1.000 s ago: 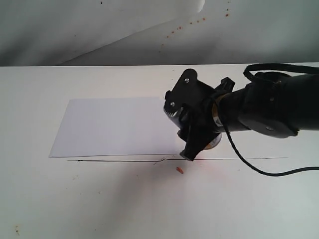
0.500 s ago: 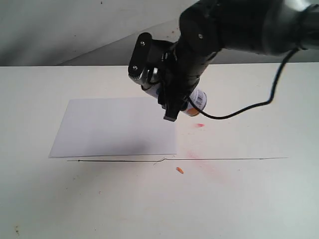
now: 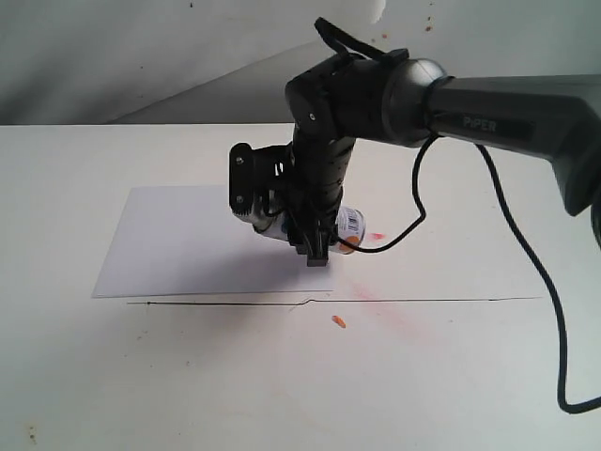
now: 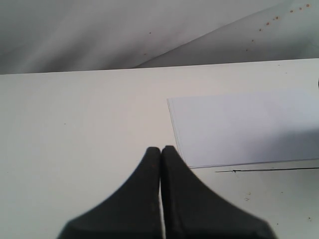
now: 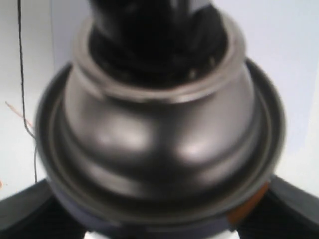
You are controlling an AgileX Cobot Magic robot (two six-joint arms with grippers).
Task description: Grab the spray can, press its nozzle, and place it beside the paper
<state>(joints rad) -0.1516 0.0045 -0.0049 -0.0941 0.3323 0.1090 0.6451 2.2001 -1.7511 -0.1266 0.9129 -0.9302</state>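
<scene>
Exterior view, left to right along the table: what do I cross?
The paper → right gripper, jaws clamped on the spray can → red spray mark.

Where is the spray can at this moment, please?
In the exterior view, the spray can is gripped by the right pincer, tilted over the right edge of the paper.

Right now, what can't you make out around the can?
The nozzle: right wrist view, blurred, too close; exterior view, behind the right gripper.
The spray can label: exterior view, mostly covered by the gripper.
Can's height over the paper: unclear in both.
</scene>
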